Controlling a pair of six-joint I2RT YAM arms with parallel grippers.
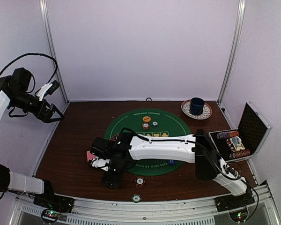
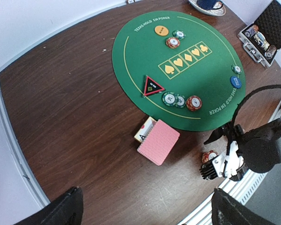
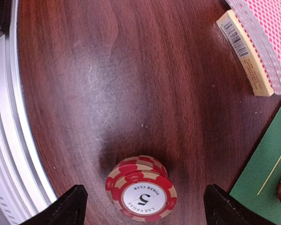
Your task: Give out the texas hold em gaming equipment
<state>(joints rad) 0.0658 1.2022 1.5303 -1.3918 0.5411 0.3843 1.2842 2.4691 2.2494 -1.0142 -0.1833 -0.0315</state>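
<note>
R gripper (image 3: 143, 208): jaws wide apart, nothing held. In R wrist view the red chip stack (image 3: 140, 192), top face marked "5", sits on bare table (image 3: 107, 70) between the two fingertips w/ a gap on each side; no contact seen. Can't tell how far above the wood the tips are. R arm is stretched across the near part of the mat toward the L.

L gripper (image 2: 145, 213): jaws spread wide, empty. Arm is up high at the L side, looking down on the table.

Layout, L wrist view:
- Green mat (image 2: 131, 61), printed TEXAS HOLD EM POKER, mid-table.
- Far part of mat: orange disc (image 2: 161, 30), w/ greenish chip (image 2: 179, 34) and orange-red chip (image 2: 172, 42) just beside it.
- Triangle marker (image 2: 153, 86) on mat near its L rim; row of three chips (image 2: 180, 101) just beside it.
- Blue disc (image 2: 235, 82) at near-R rim, green-edged chip (image 2: 236, 69) next to it.
- Pink-backed deck (image 2: 158, 141) off the mat on wood, overlapping a card box (image 2: 143, 131).

Case (image 2: 264, 33) is open at R edge, chips inside. Cup (image 1: 196, 105) on saucer (image 1: 206, 114) at far R. Rail chip (image 1: 136, 198) at near edge.
</note>
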